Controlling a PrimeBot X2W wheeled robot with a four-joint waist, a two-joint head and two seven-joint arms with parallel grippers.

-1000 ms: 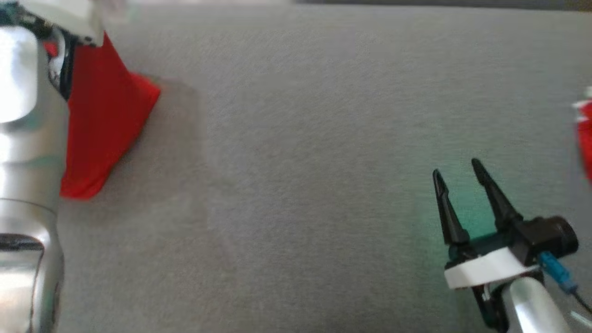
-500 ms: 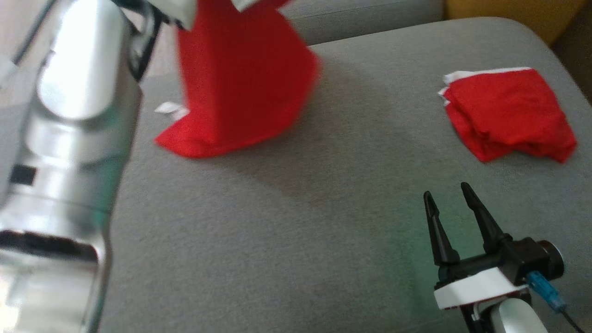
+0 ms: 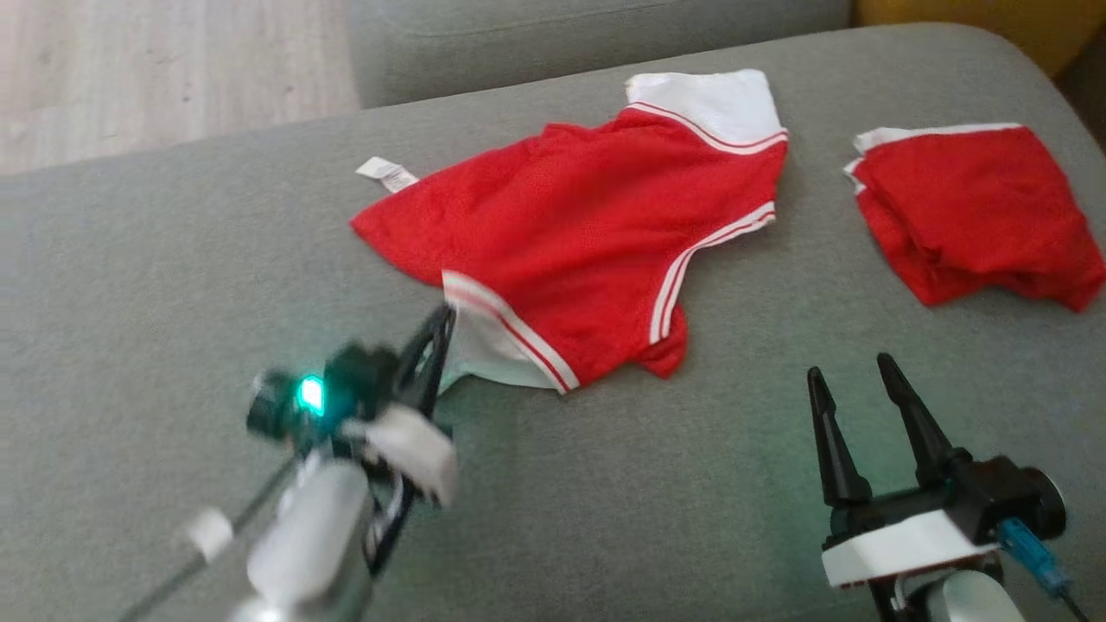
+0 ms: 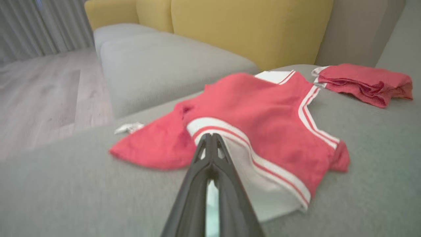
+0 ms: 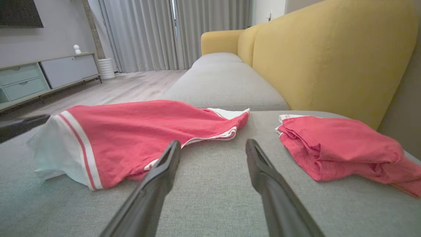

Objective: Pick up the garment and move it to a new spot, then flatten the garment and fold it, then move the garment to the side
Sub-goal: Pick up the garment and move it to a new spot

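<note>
One garment (image 3: 587, 225) sleeve (image 3: 488, 350) sits pinched in the left jaws; the right jaws stand open.

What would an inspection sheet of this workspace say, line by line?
Surface: grey cushion, no stains seen.
Job's things: red garment lying spread, not folded.
Clutter: folded garment, also red, at the right, apart from the first.
Grippers: left gripper shut on the garment's white sleeve; right gripper open, empty, above the cushion.
Cables: blue plug with cable behind the right gripper.
Surroundings: yellow backrest, wood floor, curtains.
</note>
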